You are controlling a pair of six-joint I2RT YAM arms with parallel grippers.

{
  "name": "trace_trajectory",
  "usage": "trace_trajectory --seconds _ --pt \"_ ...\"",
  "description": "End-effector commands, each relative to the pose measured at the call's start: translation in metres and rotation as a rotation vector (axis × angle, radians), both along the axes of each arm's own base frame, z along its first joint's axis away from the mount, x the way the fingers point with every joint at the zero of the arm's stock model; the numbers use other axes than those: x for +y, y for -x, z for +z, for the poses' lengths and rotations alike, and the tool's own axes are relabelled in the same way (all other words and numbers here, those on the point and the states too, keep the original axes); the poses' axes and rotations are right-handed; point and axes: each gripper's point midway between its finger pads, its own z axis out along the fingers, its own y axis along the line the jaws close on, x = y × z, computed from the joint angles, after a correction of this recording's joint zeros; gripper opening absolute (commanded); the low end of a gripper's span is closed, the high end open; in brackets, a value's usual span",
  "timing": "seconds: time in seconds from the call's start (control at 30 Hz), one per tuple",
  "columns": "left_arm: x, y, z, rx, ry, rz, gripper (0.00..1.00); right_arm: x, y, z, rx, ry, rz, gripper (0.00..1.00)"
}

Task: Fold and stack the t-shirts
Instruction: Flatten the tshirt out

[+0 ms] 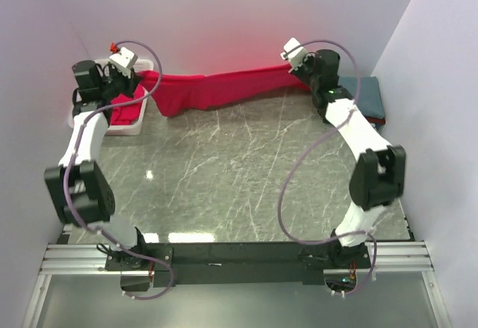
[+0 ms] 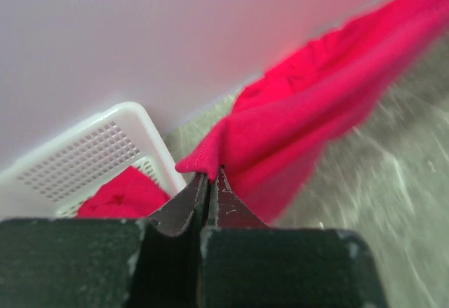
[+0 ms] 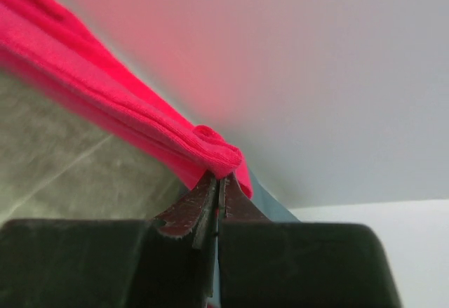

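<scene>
A bright red t-shirt [image 1: 216,89] hangs stretched along the back wall, held between my two grippers and sagging in the middle above the table. My left gripper [image 1: 144,81] is shut on its left corner [image 2: 203,159], its jaws pinched tight at the hem [image 2: 210,176]. At the other end my right gripper [image 1: 300,74] is shut on a bunched fold of the same shirt [image 3: 217,150], tips together [image 3: 221,177]. A folded teal-blue t-shirt [image 1: 366,98] lies at the back right, just behind the right gripper [image 3: 270,204]. More red t-shirts [image 1: 127,110] lie in the basket.
A white lattice basket [image 1: 89,122] stands at the back left, right under my left wrist [image 2: 91,146]. White walls close in the back and both sides. The dark marble tabletop [image 1: 239,171] spreads in front of the hanging shirt.
</scene>
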Motion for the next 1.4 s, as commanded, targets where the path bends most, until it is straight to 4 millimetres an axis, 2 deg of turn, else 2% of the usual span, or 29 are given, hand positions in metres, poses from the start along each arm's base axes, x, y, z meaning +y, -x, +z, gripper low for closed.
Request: trace_trajectory --seconds 0.0,0.03,0.07,0.1,0.13,0.17,0.2,0.23,0.27,0.3,0.33,0.37,0.4,0.43,0.47,0.5,0.53,0.57,0.63,0.7,0.8,0.83,0.87,0.9,0.97,1.03,1.13,1.23,1.37 --pt "-0.018 0.062 0.038 -0.043 -0.189 -0.151 0.0 -0.011 0.055 0.046 0.002 0.067 0.03 0.0" --pt "-0.02 0.081 0.045 -0.052 -0.217 -0.165 0.0 -0.01 0.068 0.026 0.055 0.09 0.064 0.0" --pt "-0.024 0.102 0.016 0.051 -0.209 -0.186 0.0 -0.009 0.081 0.018 0.09 0.11 0.089 0.0" --pt "-0.023 0.114 0.008 0.057 -0.264 -0.207 0.0 -0.01 0.104 0.017 0.125 0.13 0.115 0.0" --pt "-0.027 0.133 0.008 0.05 -0.313 -0.234 0.0 -0.008 0.121 -0.009 0.183 0.158 0.16 0.0" --pt "-0.031 0.16 -0.026 0.137 -0.373 -0.306 0.01 -0.007 0.14 -0.007 0.179 0.174 0.179 0.0" --pt "-0.033 0.176 -0.029 0.137 -0.403 -0.326 0.01 -0.007 0.158 -0.039 0.241 0.206 0.203 0.0" --pt "-0.035 0.189 -0.039 0.166 -0.416 -0.345 0.0 -0.006 0.17 -0.052 0.264 0.227 0.222 0.0" --pt "-0.037 0.203 -0.058 0.189 -0.447 -0.387 0.0 -0.007 0.185 -0.052 0.255 0.245 0.234 0.0" --pt "-0.042 0.228 -0.075 0.256 -0.448 -0.439 0.01 -0.002 0.206 -0.086 0.324 0.273 0.271 0.0" --pt "-0.044 0.243 -0.077 0.243 -0.489 -0.469 0.01 -0.003 0.217 -0.098 0.344 0.303 0.292 0.0" --pt "-0.045 0.257 -0.094 0.255 -0.533 -0.512 0.01 -0.003 0.231 -0.101 0.335 0.322 0.306 0.0" --pt "-0.046 0.27 -0.103 0.268 -0.557 -0.541 0.06 -0.006 0.252 -0.133 0.411 0.355 0.328 0.01" --pt "-0.049 0.298 -0.119 0.318 -0.571 -0.586 0.15 -0.003 0.263 -0.142 0.418 0.394 0.363 0.09" --pt "-0.045 0.312 -0.128 0.345 -0.625 -0.609 0.35 -0.006 0.274 -0.142 0.403 0.407 0.372 0.33" --pt "-0.042 0.32 -0.133 0.34 -0.682 -0.636 0.43 -0.009 0.289 -0.158 0.444 0.419 0.389 0.45" --pt "-0.042 0.331 -0.136 0.344 -0.696 -0.633 0.5 -0.011 0.294 -0.159 0.441 0.42 0.394 0.74" --pt "-0.041 0.335 -0.137 0.354 -0.706 -0.629 0.57 -0.01 0.302 -0.155 0.428 0.408 0.405 0.79" --pt "-0.043 0.336 -0.132 0.361 -0.68 -0.625 0.57 -0.009 0.306 -0.146 0.424 0.376 0.4 0.81" --pt "-0.05 0.327 -0.116 0.359 -0.598 -0.601 0.57 -0.007 0.305 -0.135 0.436 0.345 0.392 0.81" --pt "-0.053 0.296 -0.109 0.415 -0.45 -0.547 0.59 -0.004 0.292 -0.132 0.51 0.25 0.333 0.76" --pt "-0.052 0.286 -0.106 0.423 -0.422 -0.528 0.58 -0.002 0.288 -0.134 0.539 0.225 0.318 0.7" --pt "-0.049 0.269 -0.104 0.425 -0.381 -0.475 0.59 -0.001 0.283 -0.15 0.624 0.214 0.304 0.66" --pt "-0.048 0.256 -0.111 0.466 -0.34 -0.448 0.57 0.002 0.276 -0.143 0.654 0.164 0.266 0.62" --pt "-0.041 0.23 -0.112 0.493 -0.302 -0.36 0.53 0.004 0.263 -0.156 0.771 0.125 0.223 0.55" --pt "-0.039 0.215 -0.126 0.554 -0.295 -0.332 0.51 0.007 0.257 -0.166 0.851 0.067 0.178 0.5" --pt "-0.044 0.215 -0.153 0.663 -0.291 -0.341 0.52 0.004 0.247 -0.195 0.996 0.031 0.088 0.52" --pt "-0.053 0.226 -0.178 0.745 -0.284 -0.389 0.61 -0.001 0.239 -0.203 1.084 -0.033 0.004 0.54" --pt "-0.059 0.233 -0.195 0.766 -0.294 -0.397 0.65 -0.002 0.22 -0.217 1.148 -0.118 -0.076 0.56"
